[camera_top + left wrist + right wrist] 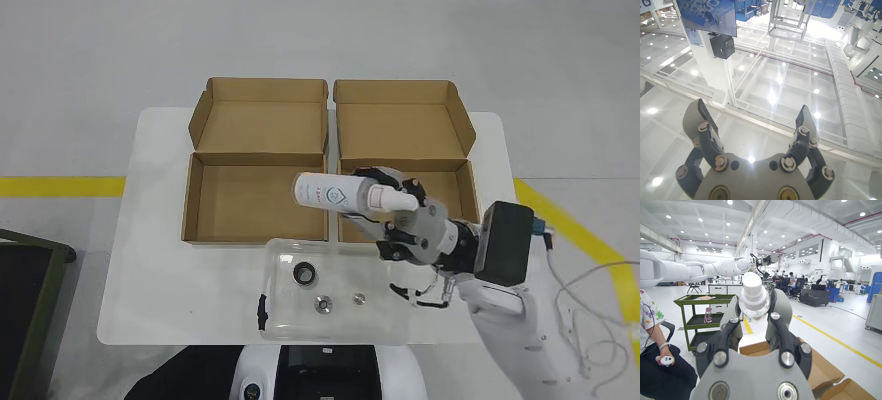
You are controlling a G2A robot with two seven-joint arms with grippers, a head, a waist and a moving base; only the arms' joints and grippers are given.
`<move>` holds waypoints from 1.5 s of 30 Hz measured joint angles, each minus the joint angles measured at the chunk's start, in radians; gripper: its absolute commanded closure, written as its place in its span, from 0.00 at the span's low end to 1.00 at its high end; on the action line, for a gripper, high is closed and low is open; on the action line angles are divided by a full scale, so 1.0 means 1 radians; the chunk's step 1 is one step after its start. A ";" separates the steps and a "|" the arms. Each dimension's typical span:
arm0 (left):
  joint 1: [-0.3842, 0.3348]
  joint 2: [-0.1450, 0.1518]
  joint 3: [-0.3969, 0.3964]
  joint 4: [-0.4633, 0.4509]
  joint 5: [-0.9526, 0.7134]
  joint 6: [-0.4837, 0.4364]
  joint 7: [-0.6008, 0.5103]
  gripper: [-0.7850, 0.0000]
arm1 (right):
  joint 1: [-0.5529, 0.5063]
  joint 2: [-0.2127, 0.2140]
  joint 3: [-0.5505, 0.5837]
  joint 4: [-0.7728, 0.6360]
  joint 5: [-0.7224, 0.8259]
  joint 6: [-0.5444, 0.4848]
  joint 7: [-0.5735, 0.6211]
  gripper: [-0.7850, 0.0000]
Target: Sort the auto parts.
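Right fingers [780,308] tight on both sides of the spray bottle [753,294].

The white right arm [520,330], lower right in the top view, carries a black wrist box [503,243] and thin white cables [590,300]. The right gripper [755,300] and left gripper [752,105] have grey fingers, black links and silver screws.

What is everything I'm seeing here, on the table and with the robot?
Open cardboard boxes: two, brown, side by side at the table's far side.
Clear plastic tray: one, at the near edge.
Small metal parts: three, one dark ring, two silvery, inside the tray.
White spray bottle: one, held over the boxes.
Table: one, white.
Metal cart: one, green, beside the table.
Right gripper: grey, fingers shut on the bottle.
Left gripper: grey, fingers open, facing the ceiling.
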State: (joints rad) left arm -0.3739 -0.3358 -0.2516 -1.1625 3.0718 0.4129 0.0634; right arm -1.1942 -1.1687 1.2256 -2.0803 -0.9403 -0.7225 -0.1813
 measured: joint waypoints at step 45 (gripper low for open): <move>0.000 0.000 0.000 0.000 0.000 0.000 0.000 0.00 | -0.055 0.007 0.038 0.247 -0.066 -0.034 0.163 1.00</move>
State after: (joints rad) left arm -0.3739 -0.3358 -0.2516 -1.1625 3.0718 0.4129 0.0634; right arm -1.2496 -1.1616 1.2635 -1.8329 -1.0063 -0.7568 -0.0182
